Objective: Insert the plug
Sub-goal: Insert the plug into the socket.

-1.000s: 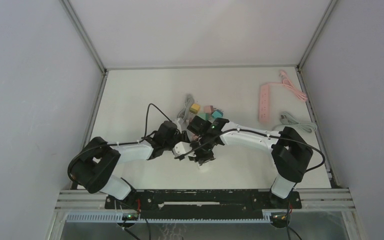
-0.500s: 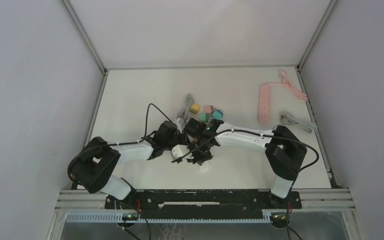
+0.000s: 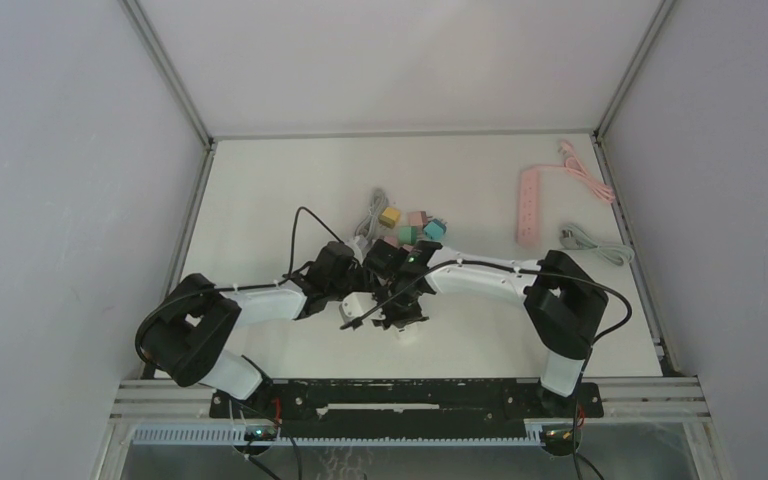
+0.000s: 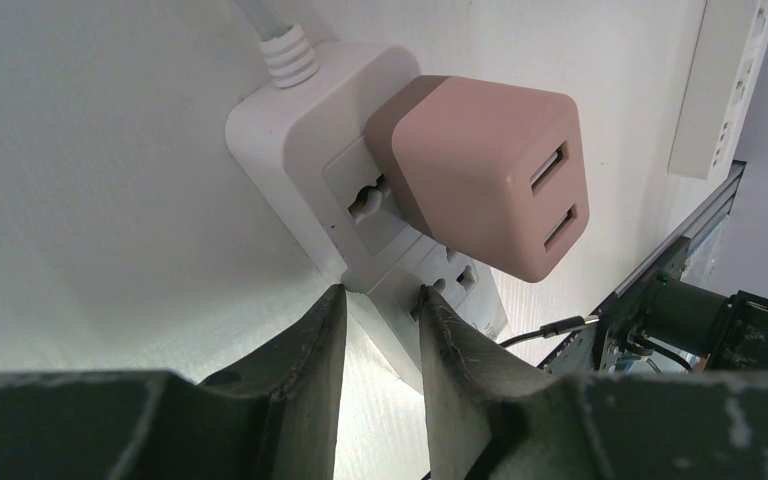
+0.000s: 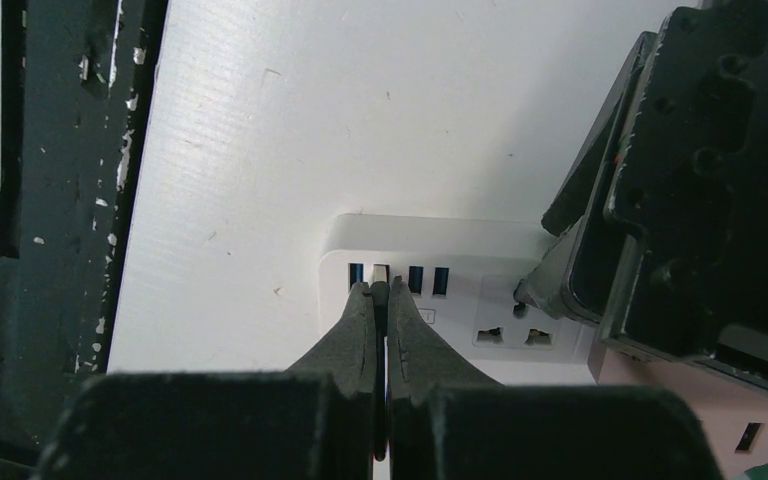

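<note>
A white power strip [image 5: 440, 240] lies on the table between both arms, and a pink USB charger cube [image 4: 480, 180] sits plugged into one of its sockets. My left gripper [image 4: 380, 300] is part open at the strip's edge, a finger on each side of it. My right gripper [image 5: 381, 290] is shut on a thin black USB plug [image 5: 381, 272]. The plug's metal tip sits at the mouth of the second port in the strip's row of blue USB ports. In the top view the right gripper [image 3: 397, 305] covers much of the strip [image 3: 358, 300].
Several coloured adapter cubes [image 3: 412, 228] and a grey cord [image 3: 370, 215] lie just behind the grippers. At the back right lie a pink power strip [image 3: 529, 207] and a coiled grey cable [image 3: 590, 243]. A black cable [image 3: 305, 225] loops over the left arm.
The right arm has crept a little to the left, closing in on the left gripper and the strip. The left arm has barely moved.
</note>
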Controlling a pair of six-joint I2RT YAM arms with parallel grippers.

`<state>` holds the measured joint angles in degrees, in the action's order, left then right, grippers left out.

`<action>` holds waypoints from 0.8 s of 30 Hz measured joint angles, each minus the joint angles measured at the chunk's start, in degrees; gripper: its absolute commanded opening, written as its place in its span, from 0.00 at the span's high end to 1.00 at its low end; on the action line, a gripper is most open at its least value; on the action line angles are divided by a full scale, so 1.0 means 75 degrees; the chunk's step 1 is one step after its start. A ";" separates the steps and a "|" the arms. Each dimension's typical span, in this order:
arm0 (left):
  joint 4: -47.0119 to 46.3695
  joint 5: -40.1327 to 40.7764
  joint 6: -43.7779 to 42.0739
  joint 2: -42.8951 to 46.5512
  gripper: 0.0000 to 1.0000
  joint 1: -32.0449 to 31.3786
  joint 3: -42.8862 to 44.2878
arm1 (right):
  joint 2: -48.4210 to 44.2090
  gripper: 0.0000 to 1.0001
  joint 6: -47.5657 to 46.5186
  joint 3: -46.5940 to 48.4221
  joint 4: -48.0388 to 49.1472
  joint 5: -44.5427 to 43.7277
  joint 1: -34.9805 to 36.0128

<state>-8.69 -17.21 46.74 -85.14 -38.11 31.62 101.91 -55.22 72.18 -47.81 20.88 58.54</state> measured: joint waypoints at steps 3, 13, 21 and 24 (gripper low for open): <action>0.0000 -0.0006 0.0000 -0.0006 0.64 0.0003 0.0000 | 0.0017 1.00 0.0000 0.0035 -0.0029 -0.0122 0.0029; -0.0003 -0.0020 0.0000 -0.0012 0.65 0.0009 0.0000 | 0.0085 1.00 -0.0134 0.0058 -0.0044 -0.0242 0.0119; -0.0003 -0.0026 0.0000 -0.0012 0.65 0.0009 0.0000 | 0.0172 1.00 -0.0309 0.0111 -0.0099 -0.0382 0.0216; -0.0003 -0.0029 0.0000 -0.0015 0.65 0.0009 0.0000 | 0.0242 1.00 -0.0367 0.0207 -0.0210 -0.0466 0.0271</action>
<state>-8.71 -17.43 46.74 -85.25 -38.04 31.62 103.72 -57.98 73.73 -49.39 17.39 60.58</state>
